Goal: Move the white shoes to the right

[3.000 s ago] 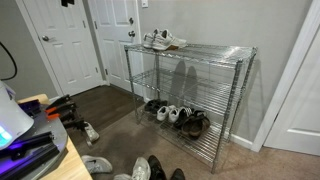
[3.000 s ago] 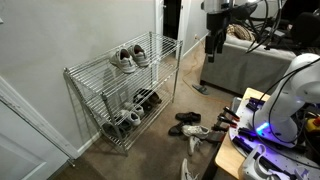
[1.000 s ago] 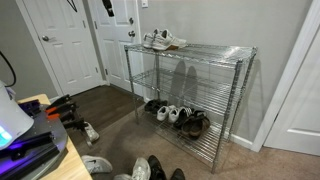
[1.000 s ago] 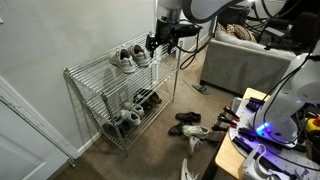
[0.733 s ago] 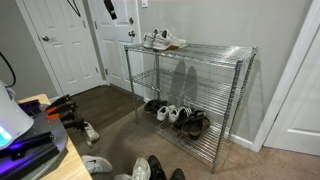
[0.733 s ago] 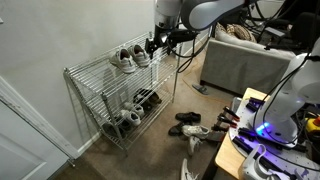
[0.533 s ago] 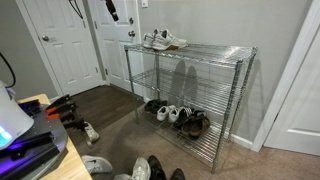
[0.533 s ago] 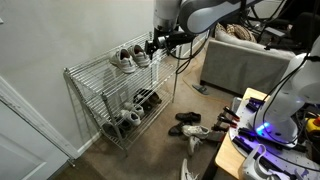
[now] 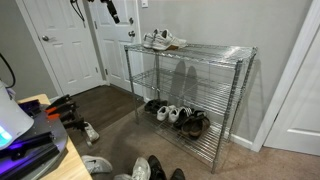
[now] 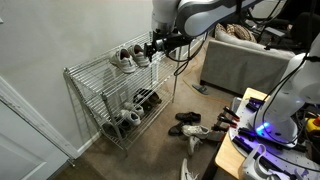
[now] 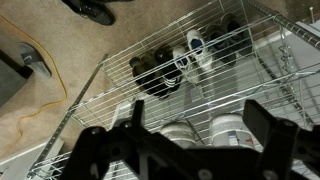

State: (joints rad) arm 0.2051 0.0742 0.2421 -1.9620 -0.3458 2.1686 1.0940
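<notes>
- The shoes (image 9: 163,40) (image 10: 130,57) sit side by side on the top shelf of the rack (image 9: 231,52) (image 10: 92,76), near the middle of its length.
- Their long axes seem to run roughly across the shelf's short way; the rest of the top shelf is bare.
- The gripper (image 10: 152,46) (image 11: 195,135) hangs by the middle of the rack, near the shoes but apart from them, with its jaws spread and nothing in them.
- In the wrist view, whitish shapes low between the fingers are probably the pair.
- Judged from here, the bare shelf lies on both sides of the shoes.
</notes>
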